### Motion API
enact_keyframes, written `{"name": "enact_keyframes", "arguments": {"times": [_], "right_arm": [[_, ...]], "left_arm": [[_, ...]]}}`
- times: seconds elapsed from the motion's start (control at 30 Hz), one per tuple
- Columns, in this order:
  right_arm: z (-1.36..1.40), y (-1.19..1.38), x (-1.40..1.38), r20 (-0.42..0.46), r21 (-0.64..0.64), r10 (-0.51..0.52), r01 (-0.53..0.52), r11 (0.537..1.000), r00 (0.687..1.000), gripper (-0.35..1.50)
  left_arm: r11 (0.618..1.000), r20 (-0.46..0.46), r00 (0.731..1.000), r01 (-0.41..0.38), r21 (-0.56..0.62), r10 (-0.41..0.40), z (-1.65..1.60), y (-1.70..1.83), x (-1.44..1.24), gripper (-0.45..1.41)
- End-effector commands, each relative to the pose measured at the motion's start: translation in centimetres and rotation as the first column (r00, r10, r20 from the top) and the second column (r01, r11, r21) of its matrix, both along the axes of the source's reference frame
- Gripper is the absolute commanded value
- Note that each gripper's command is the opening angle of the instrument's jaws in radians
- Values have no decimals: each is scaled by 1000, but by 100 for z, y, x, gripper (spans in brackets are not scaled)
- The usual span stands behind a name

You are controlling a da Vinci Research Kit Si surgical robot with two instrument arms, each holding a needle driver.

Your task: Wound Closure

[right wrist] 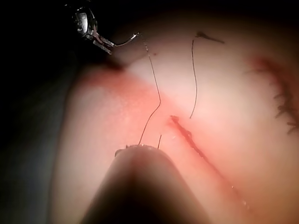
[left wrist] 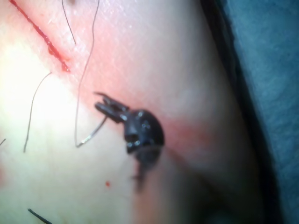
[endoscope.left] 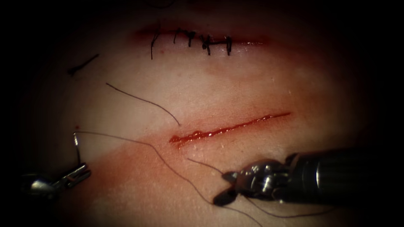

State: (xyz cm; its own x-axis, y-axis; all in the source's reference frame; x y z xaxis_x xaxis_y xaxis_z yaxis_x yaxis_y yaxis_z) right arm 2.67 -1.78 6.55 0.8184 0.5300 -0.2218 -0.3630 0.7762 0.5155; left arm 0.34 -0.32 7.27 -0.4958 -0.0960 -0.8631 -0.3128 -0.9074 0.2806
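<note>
Needle (endoscope.left: 77,147), clamped near one end in the left gripper (endoscope.left: 78,173) clear of the tissue (endoscope.left: 235,84), risks snagging slack thread (endoscope.left: 168,164) beside the open, empty right gripper (endoscope.left: 227,187).

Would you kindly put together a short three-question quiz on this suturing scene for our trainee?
1. True or false: the right gripper has its jaws open.
2. What holds the needle? A. the left gripper; B. the right gripper; C. nothing, it lies loose.
3. Fill in: in the endoscope view the needle is to the ___ of the open cut.

Key: 1 true; 2 A, the jaws are shut on the needle near the end away from the thread, and the needle is out of the tissue; 3 left.
</note>
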Motion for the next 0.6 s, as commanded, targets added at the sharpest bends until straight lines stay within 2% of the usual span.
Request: {"name": "enact_keyframes", "arguments": {"times": [0.03, 0.07, 0.1, 0.33, 0.47, 0.5, 0.53, 0.57, 0.6], "right_arm": [[5, -7, 3, -4, 1, -10, 10, 1000, 1000, 2], [4, -7, 2, -7, -1, -16, 16, 1000, 1000, -24], [2, -7, -1, 2, -7, -18, 18, 1000, 1000, -35], [-12, -1, -20, 5, -73, -49, 49, 996, 999, -35], [-16, 2, -24, -24, -87, -25, 23, 996, 999, -35], [-16, 3, -24, -37, -92, -15, 11, 996, 999, -3], [-16, 2, -24, -43, -108, -16, 12, 994, 999, 84], [-16, 2, -24, -43, -108, -16, 12, 994, 999, 84], [-15, 2, -24, -29, -130, -22, 18, 991, 999, 106]], "left_arm": [[1000, 3, 1000, -2, 2, 2, 7, -4, -5, -45], [1000, 3, 1000, -2, 3, 2, 7, -4, -5, -45], [1000, 4, 1000, -2, 3, 2, 7, -3, -5, -45], [1000, 2, 1000, 0, 3, 0, 6, -4, -7, -45], [1000, 2, 1000, 0, 3, 0, 6, -4, -7, -45], [1000, 3, 1000, -1, 3, 1, 6, -4, -7, -45], [1000, 3, 1000, 0, 3, 0, 7, -3, -7, -45], [1000, 3, 1000, 0, 3, 0, 7, -3, -7, -45], [1000, 3, 1000, 0, 3, 0, 7, -3, -7, -45]]}}
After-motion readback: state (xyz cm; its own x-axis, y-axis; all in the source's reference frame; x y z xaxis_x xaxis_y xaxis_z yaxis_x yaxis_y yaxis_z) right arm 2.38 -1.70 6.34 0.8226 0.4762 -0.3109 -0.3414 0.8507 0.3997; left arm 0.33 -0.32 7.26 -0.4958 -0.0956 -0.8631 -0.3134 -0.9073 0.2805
